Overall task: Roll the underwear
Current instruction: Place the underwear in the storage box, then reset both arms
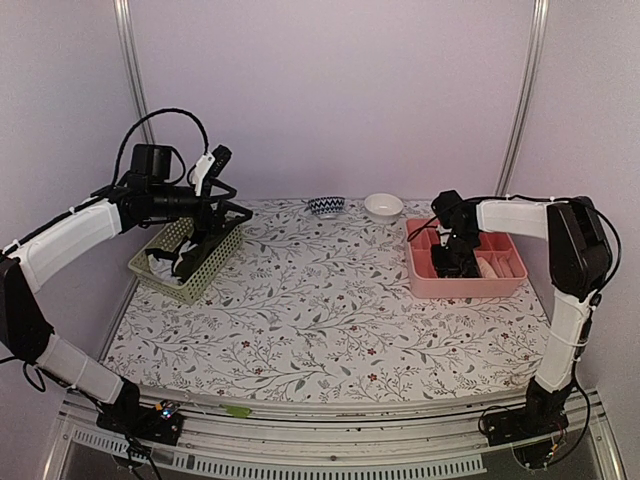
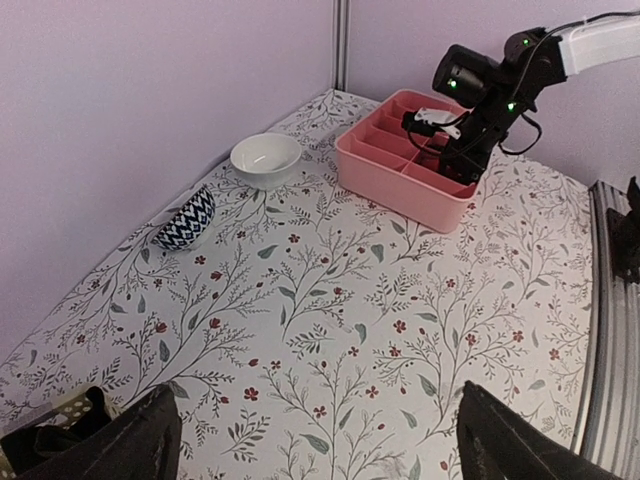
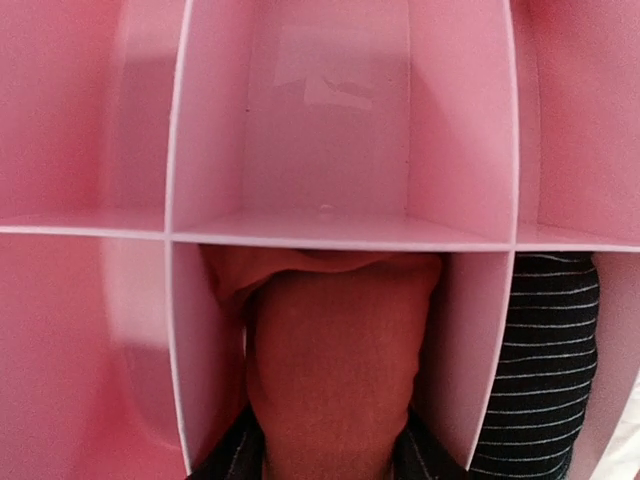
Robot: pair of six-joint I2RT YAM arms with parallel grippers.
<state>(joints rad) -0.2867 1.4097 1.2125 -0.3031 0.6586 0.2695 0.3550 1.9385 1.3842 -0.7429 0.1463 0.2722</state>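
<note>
**Right tool deep in the pink tray, red-orange roll between its fingers**

The red-orange underwear (image 3: pixel 335 350) is seen rolled inside one compartment of the pink tray (image 1: pixel 450 288). Its long axis runs straight out from the right tool (image 1: pixel 455 255), which is opening round the roll's near end. A black striped roll (image 3: pixel 545 350) is lodged in the compartment just beside it. The left tool (image 2: pixel 318 450) is held wide and empty, well apart from the tray across the surface (image 2: pixel 330 330), over the green basket (image 1: pixel 170 285), where a dark cloth (image 2: pixel 45 440) is glimpsed. Letting go of the roll is judged to be the right arm's job.
</note>
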